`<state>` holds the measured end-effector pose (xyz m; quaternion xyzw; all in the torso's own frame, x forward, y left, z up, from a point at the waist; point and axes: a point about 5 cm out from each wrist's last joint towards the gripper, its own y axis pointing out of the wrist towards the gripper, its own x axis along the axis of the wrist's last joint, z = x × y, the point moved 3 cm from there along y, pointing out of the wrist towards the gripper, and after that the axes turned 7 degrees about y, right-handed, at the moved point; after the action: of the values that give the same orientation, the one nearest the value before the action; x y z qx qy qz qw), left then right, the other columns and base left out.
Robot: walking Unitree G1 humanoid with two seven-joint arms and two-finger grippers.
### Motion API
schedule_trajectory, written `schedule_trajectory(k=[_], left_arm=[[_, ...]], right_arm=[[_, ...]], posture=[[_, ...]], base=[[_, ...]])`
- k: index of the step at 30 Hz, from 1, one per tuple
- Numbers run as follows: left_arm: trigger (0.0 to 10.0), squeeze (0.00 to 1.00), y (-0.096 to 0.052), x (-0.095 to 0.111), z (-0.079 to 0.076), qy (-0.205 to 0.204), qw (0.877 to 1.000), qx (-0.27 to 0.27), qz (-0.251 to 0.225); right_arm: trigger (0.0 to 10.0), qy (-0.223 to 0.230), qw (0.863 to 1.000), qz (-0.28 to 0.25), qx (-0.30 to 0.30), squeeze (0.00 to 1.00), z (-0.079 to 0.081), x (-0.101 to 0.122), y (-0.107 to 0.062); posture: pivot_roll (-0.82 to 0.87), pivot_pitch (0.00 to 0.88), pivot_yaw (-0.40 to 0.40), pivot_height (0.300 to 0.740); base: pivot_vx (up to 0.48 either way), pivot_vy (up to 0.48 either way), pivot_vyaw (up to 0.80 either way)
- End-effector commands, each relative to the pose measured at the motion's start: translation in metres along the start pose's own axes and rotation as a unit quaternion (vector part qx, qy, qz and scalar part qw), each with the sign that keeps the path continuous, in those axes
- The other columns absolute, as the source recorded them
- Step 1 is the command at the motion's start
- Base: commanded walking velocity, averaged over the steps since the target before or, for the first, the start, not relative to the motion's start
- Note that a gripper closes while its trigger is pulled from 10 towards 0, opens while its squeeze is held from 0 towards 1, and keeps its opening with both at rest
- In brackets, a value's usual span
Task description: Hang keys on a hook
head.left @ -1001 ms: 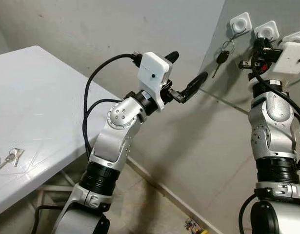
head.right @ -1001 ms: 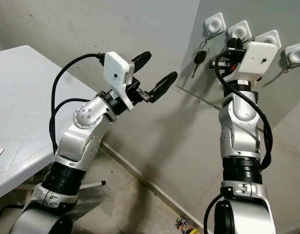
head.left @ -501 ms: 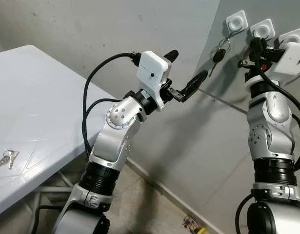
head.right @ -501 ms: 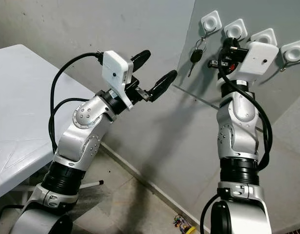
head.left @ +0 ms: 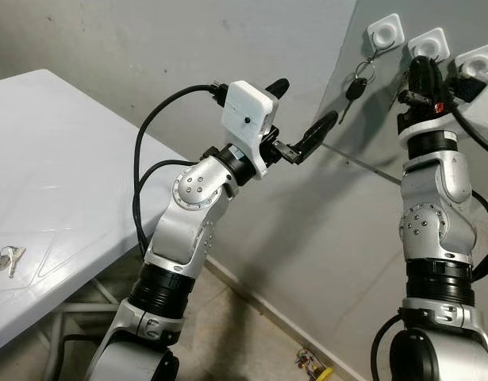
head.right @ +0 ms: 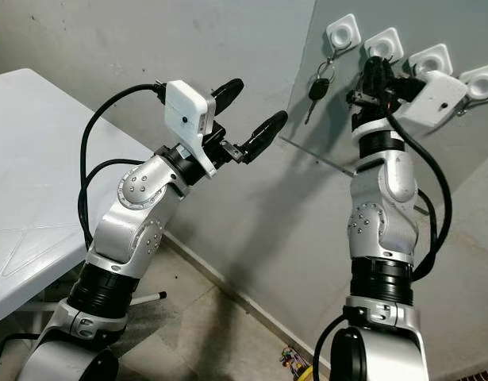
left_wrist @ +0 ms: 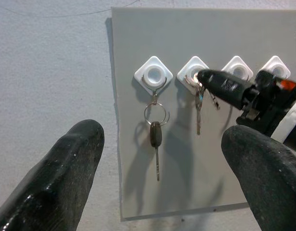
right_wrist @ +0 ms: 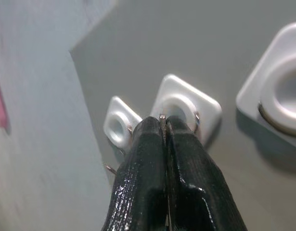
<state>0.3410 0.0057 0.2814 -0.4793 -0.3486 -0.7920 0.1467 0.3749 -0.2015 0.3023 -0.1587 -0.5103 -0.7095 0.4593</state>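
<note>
A grey board [left_wrist: 138, 159] on the wall carries a row of white hooks. A black-headed key [left_wrist: 156, 134] hangs on its ring from the first hook [left_wrist: 153, 74]. My right gripper [head.left: 422, 67] is up at the second hook [head.left: 428, 44]. It is shut on the ring of a small bunch of silver keys [left_wrist: 199, 108] that dangle below the hook. A sliver of metal shows between its fingertips [right_wrist: 152, 127]. My left gripper [head.left: 303, 103] hangs open in the air and points at the board, with nothing in it.
Two more white hooks [head.right: 430, 59] [head.right: 482, 79] to the right are bare. A white table [head.left: 61, 159] stands at my left with another set of keys [head.left: 5, 258] near its front edge. Below lies concrete floor [head.left: 251, 333].
My right wrist has turned and its fingers have moved up against the second hook with the keys. The left arm has stayed put. The camera has shifted a little.
</note>
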Motion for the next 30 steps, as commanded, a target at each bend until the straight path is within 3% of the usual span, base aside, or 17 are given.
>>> schedule_trajectory(k=[1,30], left_arm=[[10.0,0.0,0.001,0.004,-0.002,0.0,1.0,-0.003,-0.006],[10.0,0.0,0.001,0.006,0.001,0.001,1.0,0.003,-0.008]], right_arm=[[10.0,0.011,1.0,-0.012,0.012,0.0,0.005,0.007,0.002],[10.0,0.003,0.999,-0.023,0.025,0.0,0.0,0.01,-0.011]], posture=[[-0.01,0.071,-0.096,0.711],[-0.02,0.077,-0.094,0.711]], base=[[0.0,0.0,0.0],[0.0,0.0,0.0]])
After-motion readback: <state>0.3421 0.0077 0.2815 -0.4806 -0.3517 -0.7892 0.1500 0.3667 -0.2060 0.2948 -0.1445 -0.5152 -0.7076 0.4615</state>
